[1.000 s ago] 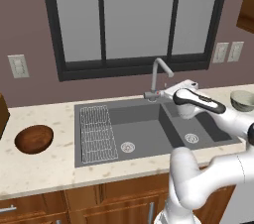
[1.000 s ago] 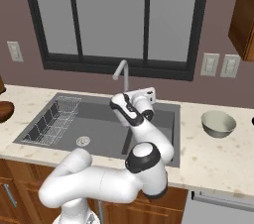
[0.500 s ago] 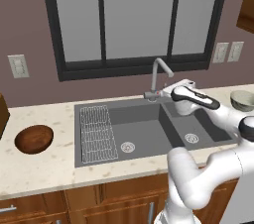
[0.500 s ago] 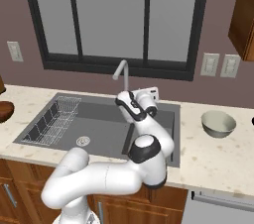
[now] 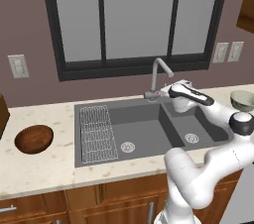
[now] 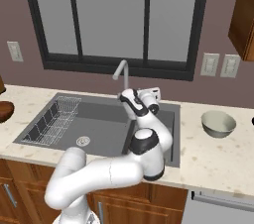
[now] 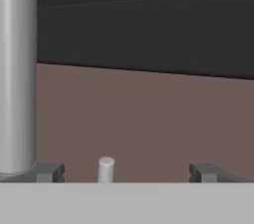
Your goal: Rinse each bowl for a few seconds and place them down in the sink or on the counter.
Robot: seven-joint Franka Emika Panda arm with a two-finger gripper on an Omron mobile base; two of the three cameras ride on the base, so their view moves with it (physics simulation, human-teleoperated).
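Note:
The dark reddish-brown bowl (image 5: pixel 33 139) (image 6: pixel 5 110) rests on the counter (image 5: pixel 39 168) left of the sink (image 5: pixel 144 119) (image 6: pixel 99 119). On the counter to the right of the sink stands the pale grey-green bowl (image 5: pixel 243 100) (image 6: pixel 218 123). My gripper (image 5: pixel 166 94) (image 6: pixel 128 98) (image 7: pixel 127 172) hovers at the base of the curved faucet (image 5: pixel 158 72) (image 6: pixel 121 72), far from both bowls. Its jaws are open. In the hand view a small pale faucet lever (image 7: pixel 106 168) stands between the fingertips (image 7: pixel 49 172), with the faucet column (image 7: pixel 17 69) at left.
A wire grid rack (image 5: pixel 96 134) (image 6: pixel 52 121) lies in the left basin. Behind the faucet are the maroon wall and a dark-framed window (image 5: pixel 139 15). Wall outlets (image 6: pixel 218 64) sit at right above the counter.
The hand has edged slightly closer to the faucet base; its jaws remain open. Both bowls are where they were.

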